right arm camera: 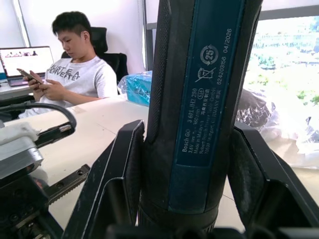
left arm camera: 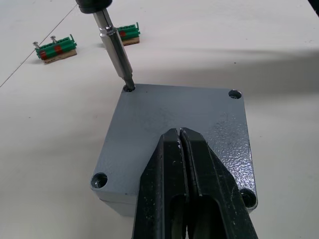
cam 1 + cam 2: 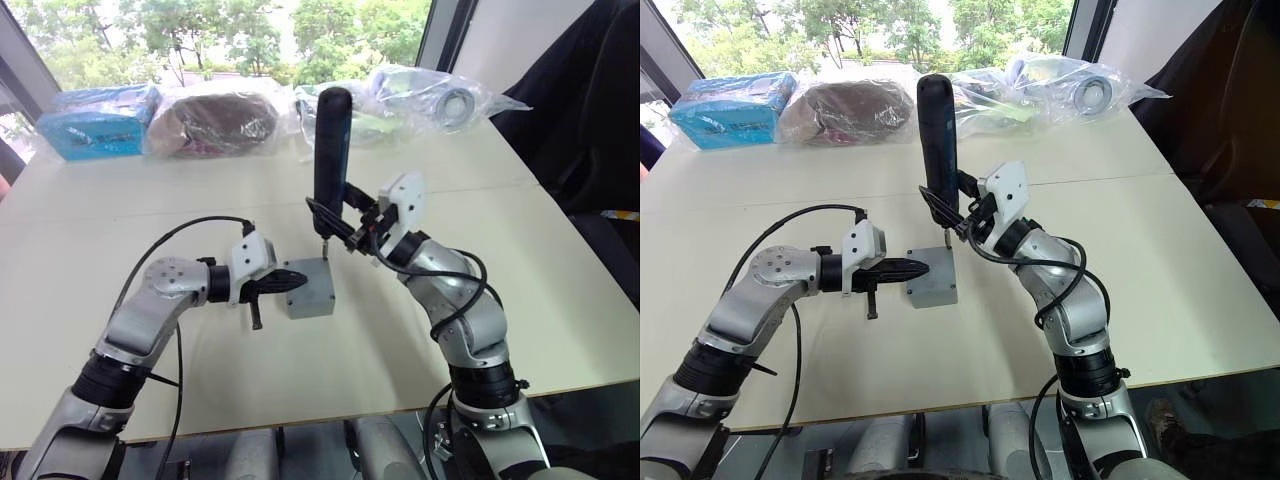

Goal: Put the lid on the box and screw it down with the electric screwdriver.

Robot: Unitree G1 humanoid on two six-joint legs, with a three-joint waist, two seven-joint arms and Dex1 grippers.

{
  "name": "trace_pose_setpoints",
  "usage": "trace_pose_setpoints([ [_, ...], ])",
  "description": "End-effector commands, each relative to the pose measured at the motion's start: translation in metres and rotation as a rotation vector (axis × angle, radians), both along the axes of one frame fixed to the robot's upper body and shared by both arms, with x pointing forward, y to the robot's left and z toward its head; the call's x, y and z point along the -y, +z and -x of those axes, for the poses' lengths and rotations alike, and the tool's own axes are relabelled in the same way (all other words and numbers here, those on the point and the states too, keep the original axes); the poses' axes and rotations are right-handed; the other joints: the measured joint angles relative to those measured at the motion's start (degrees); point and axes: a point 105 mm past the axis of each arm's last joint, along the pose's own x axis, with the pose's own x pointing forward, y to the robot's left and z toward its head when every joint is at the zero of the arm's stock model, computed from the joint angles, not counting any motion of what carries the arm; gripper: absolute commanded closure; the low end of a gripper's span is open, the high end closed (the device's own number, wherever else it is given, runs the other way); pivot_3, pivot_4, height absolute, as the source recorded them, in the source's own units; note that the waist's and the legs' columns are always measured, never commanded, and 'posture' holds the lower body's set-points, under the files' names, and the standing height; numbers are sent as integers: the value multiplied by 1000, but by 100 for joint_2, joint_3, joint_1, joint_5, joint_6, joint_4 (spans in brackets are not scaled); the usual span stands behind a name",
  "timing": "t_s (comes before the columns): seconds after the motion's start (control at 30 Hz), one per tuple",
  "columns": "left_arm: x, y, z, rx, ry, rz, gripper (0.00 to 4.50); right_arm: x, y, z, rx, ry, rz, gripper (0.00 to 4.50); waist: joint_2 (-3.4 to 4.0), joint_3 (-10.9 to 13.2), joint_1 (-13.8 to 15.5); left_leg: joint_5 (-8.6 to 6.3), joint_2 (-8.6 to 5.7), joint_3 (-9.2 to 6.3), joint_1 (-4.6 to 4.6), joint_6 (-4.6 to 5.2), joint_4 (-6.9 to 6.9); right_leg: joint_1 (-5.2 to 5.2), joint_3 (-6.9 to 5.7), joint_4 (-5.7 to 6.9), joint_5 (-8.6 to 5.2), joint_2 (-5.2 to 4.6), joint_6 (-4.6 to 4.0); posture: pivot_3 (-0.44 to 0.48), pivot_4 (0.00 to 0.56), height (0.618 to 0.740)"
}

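On the counter (image 3: 120,330), near its middle, the box (image 3: 318,300) sits with the lid (image 2: 179,124) already seated flush on top, so what is left is driving the corner screws. Left gripper (image 2: 180,137) lies flat across the lid with its fingers (image 2: 164,174) pressed together, tips near the lid's centre, pinning it down (empty, holding nothing). Right gripper (image 1: 184,164) has its fingers (image 1: 119,174) clamped on either side of the electric screwdriver (image 3: 331,150), which stands nearly upright over the box. Its metal bit (image 2: 115,47) has its tip in one corner hole (image 2: 129,88) of the lid, the far corner from the left fingers. The other three corner holes are in view; I cannot tell whether screws sit in them.

To do this step well, I'd judge: keep the tool close to vertical so the bit stays square in the hole, push straight down, and let the left fingers hold the lid from twisting. Risk is the bit skating out and across the lid.

Just beyond the box lie two green-and-red terminal pieces (image 2: 55,49). Plastic-wrapped bags (image 3: 215,120) line the counter's far edge, close together. A seated person (image 1: 70,69) holds a phone.
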Motion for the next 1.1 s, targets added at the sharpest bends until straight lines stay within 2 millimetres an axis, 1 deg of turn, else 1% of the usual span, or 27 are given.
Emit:
trace_pose_setpoints([
  [0.03, -3, -8, -1, -20, 11, -29, 4500, 1, 12, 6, 83, -1, -15, 2623, 0, 0, 0, 0, 0, 0, 0, 0, 0, 0, 0, 0, 0, 0, 0, 0, 150, 740],
  [0.2, -3, -9, 0, -22, 11, -31, 4500, 1, 7, 4, 88, -6, -5, 2623, -1, 0, 0, 0, 0, 0, 2, 0, 0, 2, 0, 0, 0, 0, 0, 0, 150, 740],
  [0.4, -3, -9, 0, -25, 12, -32, 4500, 1, -5, 4, 83, -4, 32, 2623, -1, -1, 0, 0, 0, 0, 6, 0, 0, 6, 0, 0, 0, 0, 0, 0, 150, 740],
  [0.47, -3, -10, 1, -26, 13, -33, 4500, 1, -14, 3, 58, -6, 56, 2623, -1, -1, 0, 0, 0, 0, 14, 0, 0, 14, 0, 0, -1, 0, -1, 0, 150, 740],
  [0.53, -3, -11, 1, -28, 13, -34, 4500, 3, -25, 0, -6, -23, 58, 2623, -2, -2, 0, 0, 0, 0, 29, 0, -1, 29, 0, -3, -2, 0, -1, 0, 150, 740],
  [0.6, -3, -11, 2, -29, 13, -35, 4500, 4, -31, -2, -34, -34, 65, 2623, -8, -7, -2, -1, 0, 1, 73, 0, -8, 70, 1, -10, -13, 0, -11, 0, 150, 740],
  [0.63, -3, -13, 2, -31, 14, -37, 4500, 5, -37, -5, -62, -54, 74, 2623, -13, -12, -3, -1, 0, 1, 82, 0, -10, 79, 1, -10, -18, 0, -15, 0, 150, 740],
  [0.73, -3, -15, 3, -41, 12, -36, 4500, 11, -54, -12, -137, -112, 86, 2623, -21, -38, -1, -1, 0, 0, 86, 0, -10, 83, 2, -10, -19, 0, -17, 0, 150, 740],
  [0.9, -3, -17, 2, -45, 13, -40, 4500, 15, -70, -12, -175, -140, 145, 2623, -27, -88, 1, -1, 0, 1, 93, 0, -10, 91, 3, -11, -21, 0, -18, 0, 150, 740],
  [0.97, -3, -19, 2, -48, 14, -43, 4500, 14, -77, -10, -196, -142, 168, 2623, -34, -111, 1, -1, 0, 0, 98, 0, -10, 95, 3, -11, -34, 0, 1, 0, 150, 740],
  [1.1, -3, -22, 1, -49, 15, -57, 4500, 12, -85, -9, -218, -145, 212, 2623, -35, -168, 1, -1, 1, 0, 111, 0, -10, 110, 3, -14, -44, -1, -11, 0, 150, 740],
])
